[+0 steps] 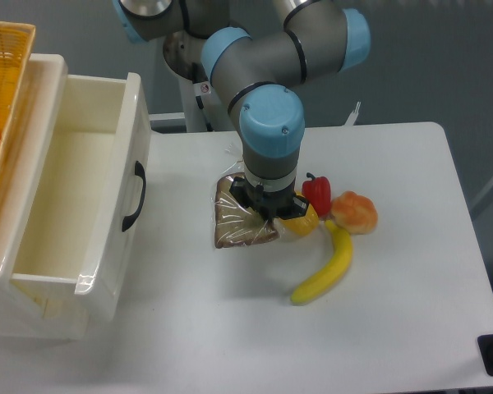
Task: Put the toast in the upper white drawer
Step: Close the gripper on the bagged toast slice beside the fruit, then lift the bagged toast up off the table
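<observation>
Near the counter's (411, 328) middle, the gripper (263, 205) covers the toast (234, 222); finger state can't be told. Toast looks light, soft, its wrap slippery: pinch the edges gently.

The upper white drawer (82, 189) stands pulled out, its top unblocked; bare table (189, 312) lies between its handle and the toast (234, 222). Right of the toast crowd a yellow pepper (306, 223), red pepper (317, 194), bun-like fruit (355, 212) and banana (327, 269)
</observation>
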You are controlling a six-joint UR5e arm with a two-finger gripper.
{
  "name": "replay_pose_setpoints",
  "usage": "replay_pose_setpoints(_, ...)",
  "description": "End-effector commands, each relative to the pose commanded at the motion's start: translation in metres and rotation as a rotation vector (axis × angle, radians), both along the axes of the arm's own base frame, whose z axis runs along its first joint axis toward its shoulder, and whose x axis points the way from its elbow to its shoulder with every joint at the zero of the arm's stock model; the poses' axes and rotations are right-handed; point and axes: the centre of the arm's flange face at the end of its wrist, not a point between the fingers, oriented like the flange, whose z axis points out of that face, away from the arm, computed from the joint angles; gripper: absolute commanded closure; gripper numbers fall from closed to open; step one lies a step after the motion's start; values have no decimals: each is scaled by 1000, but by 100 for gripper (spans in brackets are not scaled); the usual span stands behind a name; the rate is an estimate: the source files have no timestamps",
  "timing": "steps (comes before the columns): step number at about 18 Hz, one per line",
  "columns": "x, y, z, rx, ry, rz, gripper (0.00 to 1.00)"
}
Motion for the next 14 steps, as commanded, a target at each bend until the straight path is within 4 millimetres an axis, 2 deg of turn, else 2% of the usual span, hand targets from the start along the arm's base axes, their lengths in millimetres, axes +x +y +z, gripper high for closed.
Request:
replay_pose_setpoints(6,-4,-4,3,-4,9,4,97)
replay_pose_setpoints(9,-10,-10,13,-8,26,13,97)
replay_pose_setpoints(12,-12,-24,32,-43,52,17,97)
replay_pose_setpoints(14,-10,-26,43,-61,41,11,97)
